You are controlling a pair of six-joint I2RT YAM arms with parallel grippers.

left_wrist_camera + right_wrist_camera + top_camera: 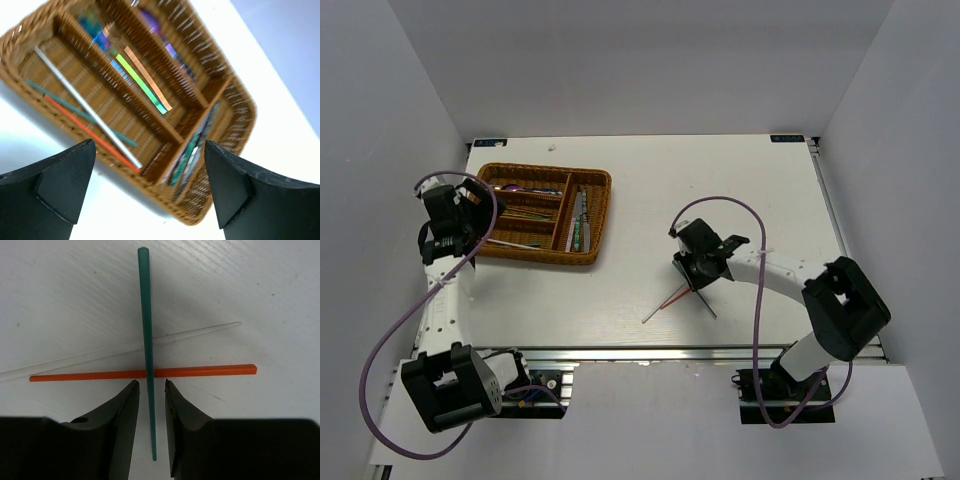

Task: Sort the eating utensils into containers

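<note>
Three chopsticks lie crossed on the white table. A green chopstick point(146, 340) runs lengthwise over an orange chopstick point(200, 371) and a pale grey chopstick point(190, 333). My right gripper point(150, 385) straddles the green one's thin end, closing, with a narrow gap on each side. From above, that gripper point(698, 272) hovers over the crossed sticks point(672, 301). The brown wicker tray point(235, 135) holds orange point(85, 127), grey point(85, 100) and green chopsticks in one compartment and coloured utensils point(145, 80) in others. My left gripper point(150, 145) stands wide open and empty by the tray's left end point(545, 258).
Teal-handled utensils point(187, 157) lie in the tray's short end section. White walls enclose the table on three sides. A purple cable point(720, 200) loops above the right arm, and another trails from the left arm.
</note>
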